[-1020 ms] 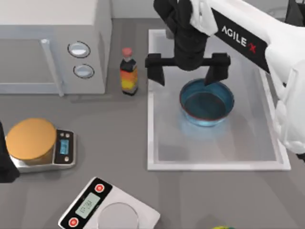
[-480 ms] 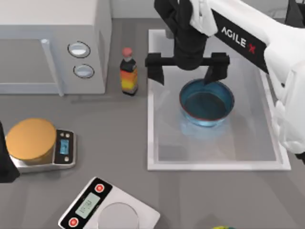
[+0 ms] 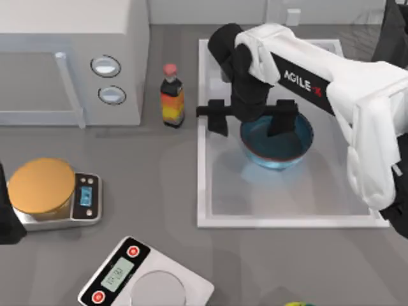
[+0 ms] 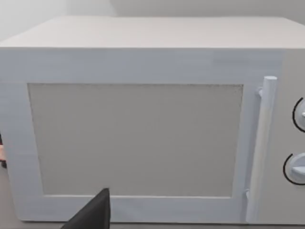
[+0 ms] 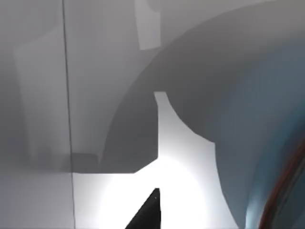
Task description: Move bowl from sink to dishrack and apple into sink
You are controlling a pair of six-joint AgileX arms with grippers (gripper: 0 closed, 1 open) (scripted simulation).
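Right end effector (image 3: pixel 250 121) low in the sink (image 3: pixel 210 191), fingers spread wide: one finger (image 3: pixel 217 118) outside the bowl (image 3: pixel 280 143) near the basin's left wall, the other over the bowl's far rim, so the bowl's left rim sits between them, not pinched. One blue bowl, in the sink's upper middle. Right arm (image 3: pixel 357 102) white, reaching in from the top view's right. The right wrist view adds close detail: curved blue bowl wall (image 5: pixel 267 143) with reddish rim edge, white basin floor (image 5: pixel 181 152), one dark fingertip (image 5: pixel 145 212). Left end effector (image 3: pixel 7 217) parked at the left edge of the bench (image 3: pixel 159 191), partly cut off; cannot tell whether its fingers are spread or pressed. The left wrist view shows the microwave (image 4: pixel 143 124) front on, door, handle and two knobs, with one dark fingertip (image 4: pixel 93 214) at the frame edge; the top view gives the microwave (image 3: pixel 70 57) from above at upper left. Counted from the top view: one sauce bottle (image 3: pixel 171 95) between microwave and sink, two scales, one (image 3: pixel 86 197) carrying an orange disc (image 3: pixel 41 185), one (image 3: pixel 143 277) bare at the lower edge. One yellow-green thing (image 3: pixel 296 304) barely visible at the lower edge. Faucet post (image 3: pixel 293 16) behind the sink.
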